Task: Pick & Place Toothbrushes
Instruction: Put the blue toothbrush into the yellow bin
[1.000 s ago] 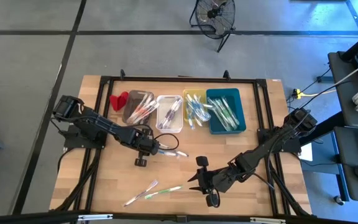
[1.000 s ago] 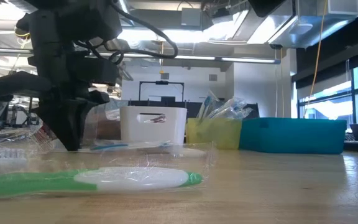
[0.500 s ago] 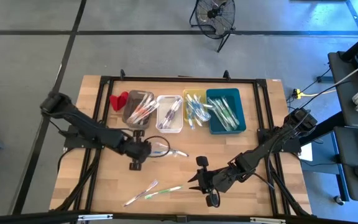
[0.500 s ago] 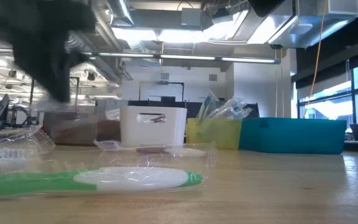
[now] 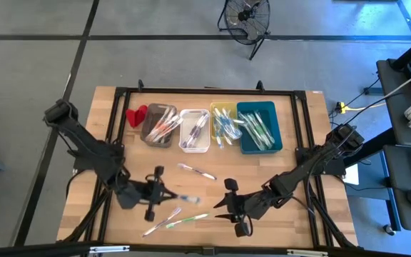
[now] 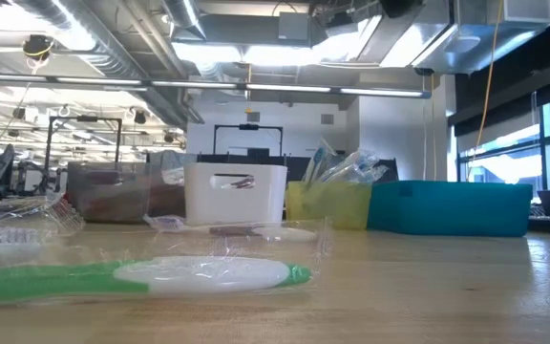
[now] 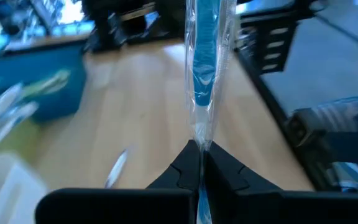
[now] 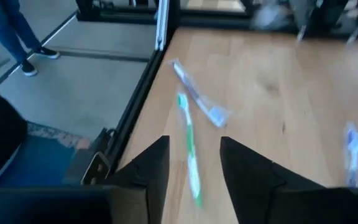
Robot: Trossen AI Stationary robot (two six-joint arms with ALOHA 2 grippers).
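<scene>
Since the earlier frame, left gripper [image 5: 164,197] withdrawn from near white bin [image 5: 194,130], clamped on light, slippery wrapped blue toothbrush [image 7: 202,74]; grip mid-handle; right gripper [image 8: 191,163] part-open, empty.

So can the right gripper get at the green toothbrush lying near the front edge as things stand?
Probably yes. The right gripper is open and empty, well above the table, off the right end of the green toothbrush, which shows between its fingers in the right wrist view. The left gripper, shut on a blue toothbrush, sits clear.

Left gripper [image 5: 164,197] gripping blue toothbrush [image 5: 183,199] over table [image 5: 305,128], near its front.
</scene>
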